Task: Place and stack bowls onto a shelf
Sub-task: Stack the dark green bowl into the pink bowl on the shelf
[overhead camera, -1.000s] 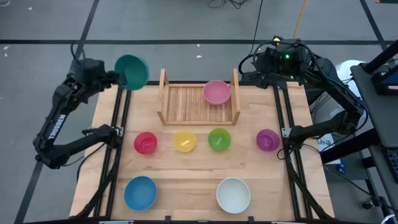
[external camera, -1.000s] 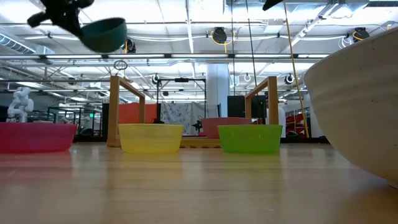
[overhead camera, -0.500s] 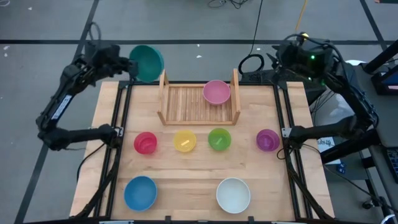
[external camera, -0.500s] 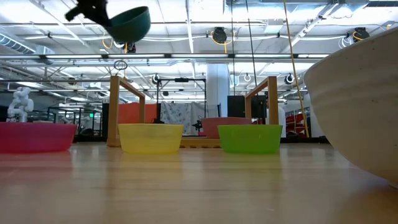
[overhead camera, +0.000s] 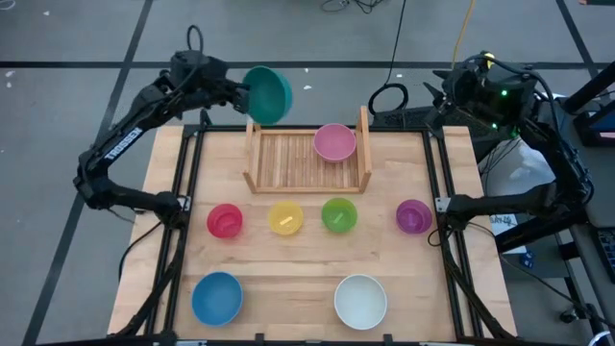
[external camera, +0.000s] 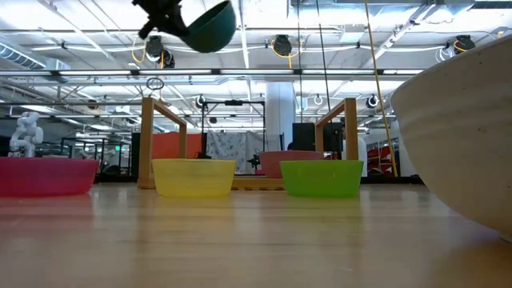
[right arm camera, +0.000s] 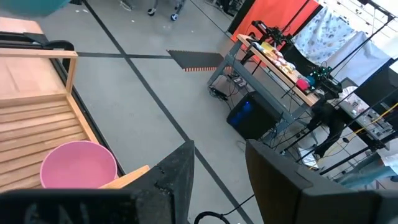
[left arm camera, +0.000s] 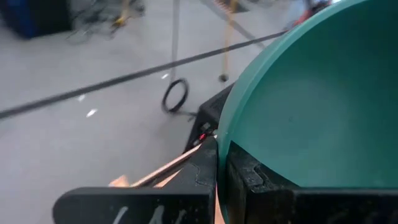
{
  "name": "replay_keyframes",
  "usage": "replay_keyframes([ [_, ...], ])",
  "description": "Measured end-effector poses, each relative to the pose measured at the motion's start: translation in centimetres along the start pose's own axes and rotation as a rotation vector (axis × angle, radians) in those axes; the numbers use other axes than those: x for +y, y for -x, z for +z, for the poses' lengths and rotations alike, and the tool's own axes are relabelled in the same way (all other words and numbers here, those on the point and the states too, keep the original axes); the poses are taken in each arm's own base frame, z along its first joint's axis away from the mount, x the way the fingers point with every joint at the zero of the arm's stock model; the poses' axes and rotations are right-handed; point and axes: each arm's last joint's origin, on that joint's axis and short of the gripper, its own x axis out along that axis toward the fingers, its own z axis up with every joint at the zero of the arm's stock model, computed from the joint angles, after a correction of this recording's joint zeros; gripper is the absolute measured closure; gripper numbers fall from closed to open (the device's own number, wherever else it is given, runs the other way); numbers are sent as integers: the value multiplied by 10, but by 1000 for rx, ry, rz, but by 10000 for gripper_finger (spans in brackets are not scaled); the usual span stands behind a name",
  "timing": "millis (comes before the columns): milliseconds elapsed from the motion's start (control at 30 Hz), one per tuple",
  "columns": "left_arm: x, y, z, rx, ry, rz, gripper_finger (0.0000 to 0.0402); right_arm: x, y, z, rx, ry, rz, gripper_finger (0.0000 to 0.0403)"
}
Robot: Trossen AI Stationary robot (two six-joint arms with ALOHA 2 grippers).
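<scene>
A teal green bowl (overhead camera: 267,94) hangs in the air over the far edge of the table, above the shelf's (overhead camera: 288,159) left side board, with my left gripper (overhead camera: 242,93) shut on it. The low view shows this bowl (external camera: 210,28) high above the table. A pink bowl (overhead camera: 334,142) sits on the shelf's slatted base at its right end. My right gripper (right arm camera: 221,180) stands open and holds nothing, raised beyond the table's far right corner (overhead camera: 447,94). My left gripper pinches the teal bowl's rim (left arm camera: 222,134), one finger inside the bowl and one outside. The fingers come from the table's left, slanting a little down. The bowl is lifted clear and tilted, its opening turned up and back toward the arm.
On the table in front of the shelf stand a red bowl (overhead camera: 225,220), a yellow bowl (overhead camera: 285,217), a light green bowl (overhead camera: 339,214) and a purple bowl (overhead camera: 413,215) in a row. A blue bowl (overhead camera: 216,297) and a white bowl (overhead camera: 360,300) stand near the front edge.
My left gripper has carried the teal bowl toward the table's right along the far edge and a little up, from beyond the far left corner to above the shelf's left side board, rolling as it went. My right gripper has drawn back toward the right, away from the shelf.
</scene>
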Motion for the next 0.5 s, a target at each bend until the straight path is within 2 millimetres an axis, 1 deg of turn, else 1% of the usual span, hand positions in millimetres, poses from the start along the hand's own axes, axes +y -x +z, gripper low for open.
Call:
replay_keyframes([
  [133,-10,-14,0,-2,-22,-43,394,-1,4,-2,4,0,2,264],
  [367,-24,-50,-13,94,-46,-83,394,-4,15,-6,-7,-43,-2,264],
  [500,-30,-68,-19,128,-62,-94,394,-6,22,-11,0,-79,-1,267],
])
